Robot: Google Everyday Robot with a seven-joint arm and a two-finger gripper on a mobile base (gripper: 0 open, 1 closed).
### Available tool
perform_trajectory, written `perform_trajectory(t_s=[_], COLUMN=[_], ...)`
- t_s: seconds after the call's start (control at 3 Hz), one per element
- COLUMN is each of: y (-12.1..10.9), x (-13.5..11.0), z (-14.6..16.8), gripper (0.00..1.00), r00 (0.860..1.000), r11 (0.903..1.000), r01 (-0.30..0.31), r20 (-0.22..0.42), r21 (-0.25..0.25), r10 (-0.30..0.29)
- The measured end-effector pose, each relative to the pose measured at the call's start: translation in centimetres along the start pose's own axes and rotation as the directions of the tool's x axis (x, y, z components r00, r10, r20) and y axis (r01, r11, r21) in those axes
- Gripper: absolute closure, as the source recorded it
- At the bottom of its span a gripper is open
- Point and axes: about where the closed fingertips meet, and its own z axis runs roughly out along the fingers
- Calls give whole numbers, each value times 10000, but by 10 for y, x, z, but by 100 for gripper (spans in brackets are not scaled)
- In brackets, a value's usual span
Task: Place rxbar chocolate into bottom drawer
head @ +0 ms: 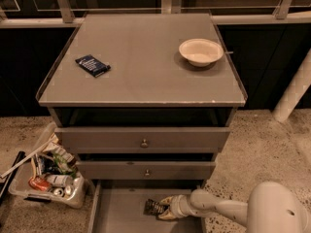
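Observation:
The bottom drawer (121, 212) of the grey cabinet is pulled out at the bottom of the camera view. The rxbar chocolate (155, 208), dark with pale lettering, sits inside the drawer near its middle. My gripper (164, 208) reaches in from the right, low over the drawer floor, and its pale fingers are opening around the bar's right end. The bar's right end is partly hidden by the fingers.
A dark blue flat packet (92, 65) and a white bowl (200, 51) lie on the cabinet top. Two upper drawers with round knobs (144, 142) are shut. A clear bin of clutter (48, 171) stands on the floor to the left. A white post (294, 91) stands at the right.

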Motion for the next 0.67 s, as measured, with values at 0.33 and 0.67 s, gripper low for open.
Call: perform_trajectory(t_s=[0.33, 0.67], y=[0, 0], x=[0, 0], z=[0, 0], gripper=[11, 0], r00=[10000, 10000], r11=[10000, 10000], r01=[0, 0], r20=[0, 0], r21=[0, -1], r10=[0, 0])
